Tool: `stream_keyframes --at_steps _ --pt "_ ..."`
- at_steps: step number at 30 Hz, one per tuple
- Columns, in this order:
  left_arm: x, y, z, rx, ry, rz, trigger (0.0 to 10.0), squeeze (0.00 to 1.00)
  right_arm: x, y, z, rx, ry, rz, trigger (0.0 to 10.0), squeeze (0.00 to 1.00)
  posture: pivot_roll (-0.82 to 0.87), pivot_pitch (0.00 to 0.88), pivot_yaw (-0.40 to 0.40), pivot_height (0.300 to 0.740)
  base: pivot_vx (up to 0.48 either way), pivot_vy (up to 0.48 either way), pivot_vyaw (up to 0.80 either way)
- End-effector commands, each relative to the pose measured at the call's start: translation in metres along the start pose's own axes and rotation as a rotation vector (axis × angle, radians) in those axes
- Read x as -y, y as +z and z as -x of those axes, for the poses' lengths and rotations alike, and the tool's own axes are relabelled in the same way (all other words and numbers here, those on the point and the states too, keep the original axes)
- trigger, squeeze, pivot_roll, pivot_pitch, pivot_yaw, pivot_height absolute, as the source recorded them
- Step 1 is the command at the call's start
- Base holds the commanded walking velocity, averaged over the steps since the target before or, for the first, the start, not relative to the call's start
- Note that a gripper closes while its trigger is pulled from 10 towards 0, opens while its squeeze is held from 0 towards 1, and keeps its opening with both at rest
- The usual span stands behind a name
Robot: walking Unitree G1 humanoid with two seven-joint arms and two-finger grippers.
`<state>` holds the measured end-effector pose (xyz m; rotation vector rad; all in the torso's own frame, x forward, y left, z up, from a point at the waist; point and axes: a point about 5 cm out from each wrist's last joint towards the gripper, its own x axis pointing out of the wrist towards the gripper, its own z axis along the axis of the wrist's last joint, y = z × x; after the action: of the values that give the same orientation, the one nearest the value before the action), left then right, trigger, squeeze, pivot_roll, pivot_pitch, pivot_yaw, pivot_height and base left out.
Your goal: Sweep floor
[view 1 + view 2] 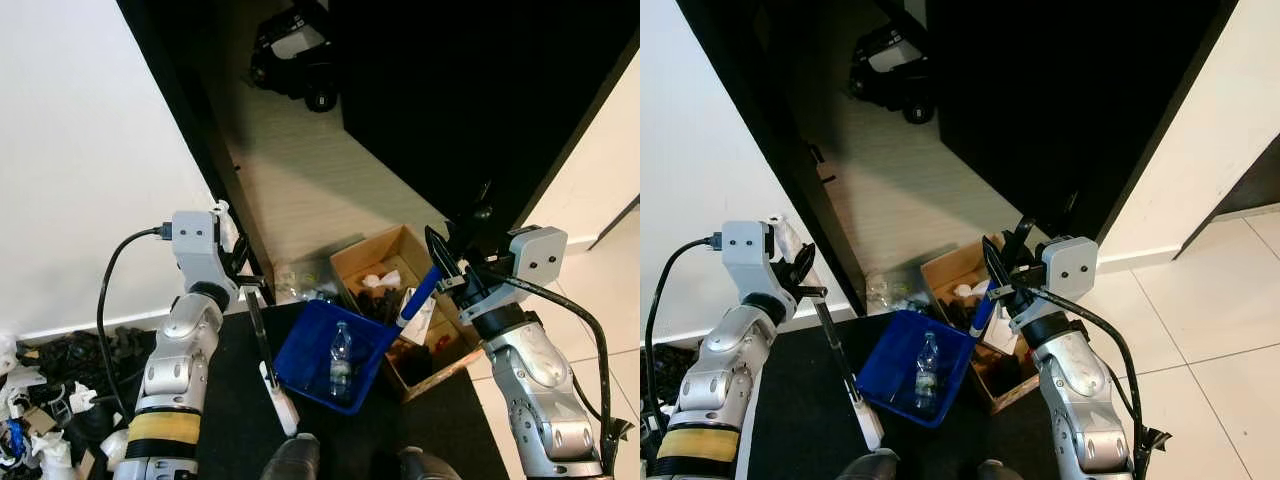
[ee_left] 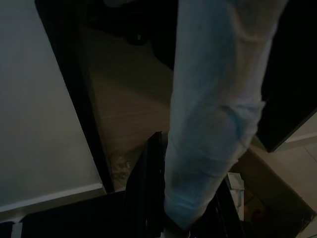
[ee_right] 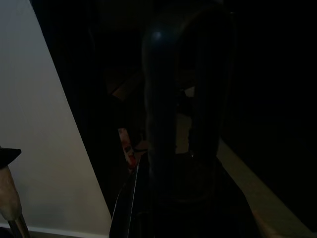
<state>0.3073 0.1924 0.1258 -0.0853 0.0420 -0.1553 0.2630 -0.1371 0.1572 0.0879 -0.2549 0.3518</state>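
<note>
Left eye view: left gripper (image 1: 243,268) at 9 o'clock, jaws pinching a thin dark broom handle (image 1: 260,335) that slants down to a white plastic end (image 1: 283,405) at 6 o'clock on the black mat (image 1: 235,420). Right gripper (image 1: 447,262) at 3 o'clock, jaws pressed on the blue handle (image 1: 421,290) of a blue plastic dustpan (image 1: 325,357), boxy with raised walls, just off centre toward 5 o'clock. Clear plastic bottle (image 1: 340,362) lies inside it. Dustpan touches an open cardboard box (image 1: 405,245) holding white crumpled bits and dark clutter. Clear crinkled plastic (image 1: 296,283) lies on the pale wood-grain floor (image 1: 300,170) by the black door frame (image 1: 190,120). Black wheeled toy vehicle (image 1: 292,52) at 12 o'clock. Glossy white tiles (image 1: 610,320) at 3 o'clock; tangled cables and paper scraps (image 1: 50,385) at 8 o'clock. Left wrist view: a pale translucent sleeve-like shape (image 2: 213,114) in close-up, blurred.
</note>
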Motion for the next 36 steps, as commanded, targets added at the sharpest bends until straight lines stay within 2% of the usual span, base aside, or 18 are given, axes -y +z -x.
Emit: stream_keyframes --at_steps 1,7,17,27,33,36 --pt "-0.004 0.005 0.002 0.028 0.017 -0.004 10.0 0.00 -0.003 0.006 -0.002 0.028 0.020 -0.018 10.0 0.00 0.08 0.133 0.040 0.740 0.000 0.000 0.00" --pt "-0.004 0.004 0.002 0.024 0.021 0.006 10.0 0.00 -0.003 0.005 -0.001 0.024 0.022 -0.019 10.0 0.00 0.09 0.135 0.040 0.740 0.000 0.000 0.00" --pt "-0.006 0.006 0.002 0.029 0.018 0.006 10.0 0.00 -0.005 0.003 -0.001 0.019 0.023 -0.027 10.0 0.00 0.09 0.140 0.043 0.740 0.000 0.420 0.00" --pt "-0.002 0.005 0.003 0.032 -0.002 -0.006 10.0 0.00 -0.005 0.002 0.000 0.017 0.025 -0.032 10.0 0.00 0.09 0.134 0.044 0.740 0.000 0.000 0.00" --pt "0.000 0.005 0.003 0.030 -0.014 -0.006 10.0 0.00 -0.001 0.013 -0.004 0.057 0.026 0.006 10.0 0.00 0.09 0.128 0.048 0.740 0.000 0.000 0.00" --pt "0.000 0.005 0.002 0.031 -0.012 -0.004 10.0 0.00 0.008 0.033 -0.017 0.135 0.012 0.028 10.0 0.00 0.09 0.124 0.051 0.740 0.000 0.000 0.00"
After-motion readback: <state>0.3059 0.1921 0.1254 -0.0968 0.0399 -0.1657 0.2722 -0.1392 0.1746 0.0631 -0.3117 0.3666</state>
